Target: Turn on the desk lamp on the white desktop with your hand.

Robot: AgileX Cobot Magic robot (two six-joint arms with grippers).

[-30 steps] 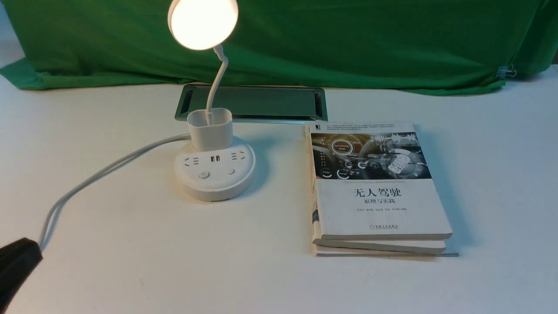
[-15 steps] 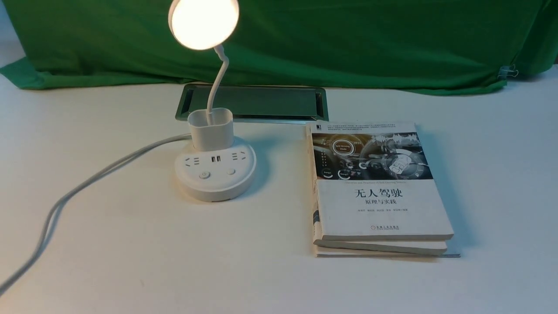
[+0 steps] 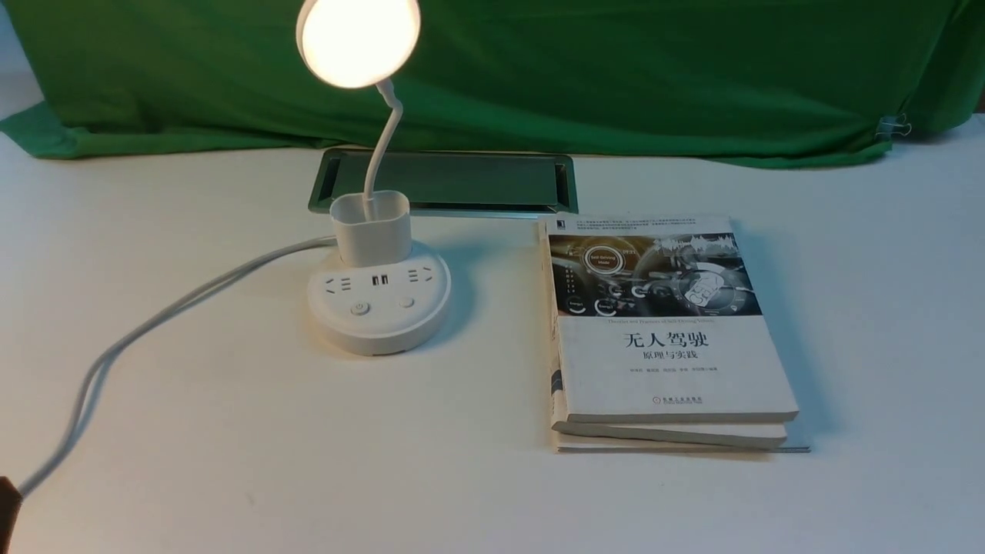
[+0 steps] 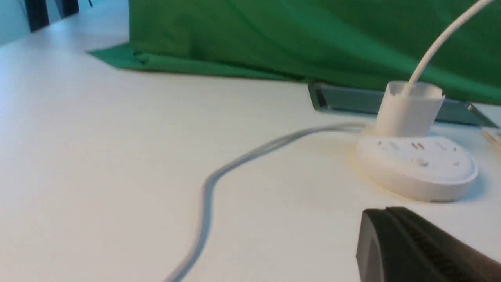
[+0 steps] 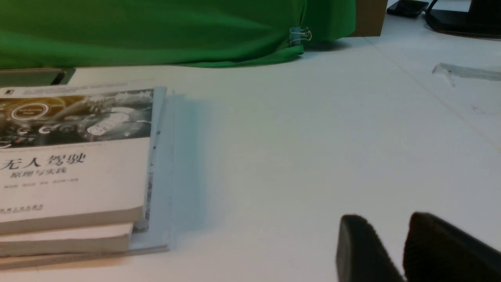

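The desk lamp stands on the white desktop left of centre. Its round head glows bright. Its base shows sockets and two buttons. My left gripper is shut and empty, low over the desktop, well in front of the lamp base and apart from it. Only a dark sliver of it shows at the bottom left edge of the front view. My right gripper stands slightly open and empty over bare desktop, to the right of the books.
Several stacked books lie right of the lamp and also show in the right wrist view. The lamp's grey cord runs to the front left. The grey cable hatch and the green cloth are behind.
My left gripper has drawn back toward the lower left, from a large dark tip in the front view to a sliver at the edge. The lamp glows throughout.
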